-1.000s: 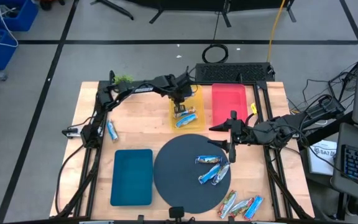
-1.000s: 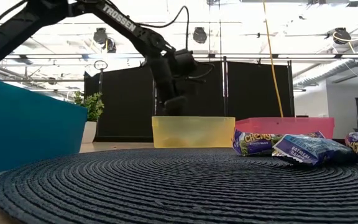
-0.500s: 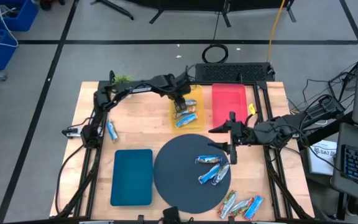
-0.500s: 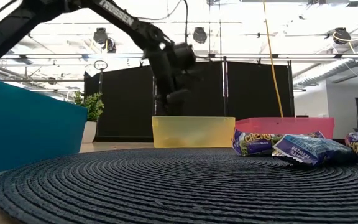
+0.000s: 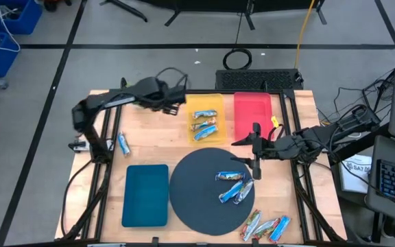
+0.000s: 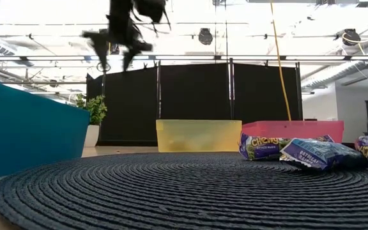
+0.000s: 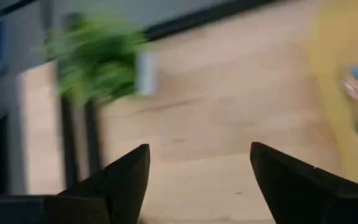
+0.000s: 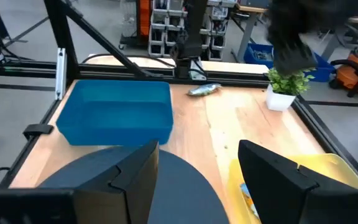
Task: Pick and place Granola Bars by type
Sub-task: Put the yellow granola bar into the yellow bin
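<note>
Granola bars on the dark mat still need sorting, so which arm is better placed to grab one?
Right. Its open tool hangs over the mat beside the three bars; the left tool, open and empty, is beyond the yellow tray.

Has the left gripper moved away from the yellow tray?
Yes. The left gripper has pulled off the yellow tray toward the table's left side and hangs open.

Table (image 5: 156, 147): light wood, smooth, visible grain, matt. Round mat (image 6: 184, 191): dark woven cord in concentric coils, rough, matt. Granola Bars (image 6: 315, 153): crinkled foil wrappers, glossy. Yellow tray (image 6: 198, 135) and red tray (image 6: 299, 130): translucent plastic, smooth. Teal tray (image 8: 120, 115): opaque plastic, slight sheen. Frame rails (image 5: 105, 185): black metal, matt. Gripper fingers (image 7: 126, 180): dark matt plastic.
</note>
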